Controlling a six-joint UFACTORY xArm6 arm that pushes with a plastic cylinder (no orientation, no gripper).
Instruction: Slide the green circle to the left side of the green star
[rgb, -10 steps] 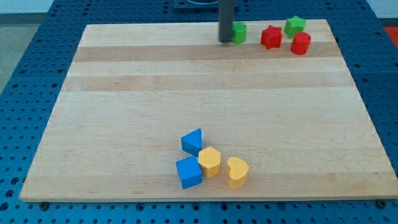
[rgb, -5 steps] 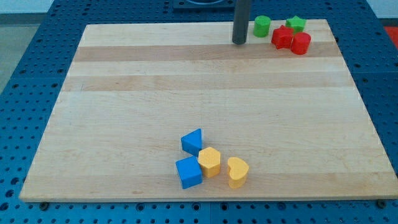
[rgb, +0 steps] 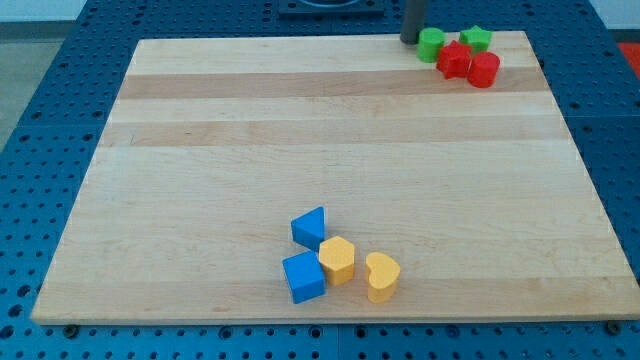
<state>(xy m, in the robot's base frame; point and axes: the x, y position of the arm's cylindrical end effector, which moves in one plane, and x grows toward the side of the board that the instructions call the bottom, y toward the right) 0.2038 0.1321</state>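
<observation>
My tip (rgb: 411, 40) moved up-right to green circle's (rgb: 431, 44) left edge; rod cut off at top; no gripper.

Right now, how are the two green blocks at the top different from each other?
The green circle is round and smooth, while the green star has pointed edges. The green circle sits further to the view's left, right beside my tip; the green star lies further right, away from it. The green circle looks slightly bigger than the green star. Both are the same bright green and crowd against the red blocks near the board's top edge.
</observation>
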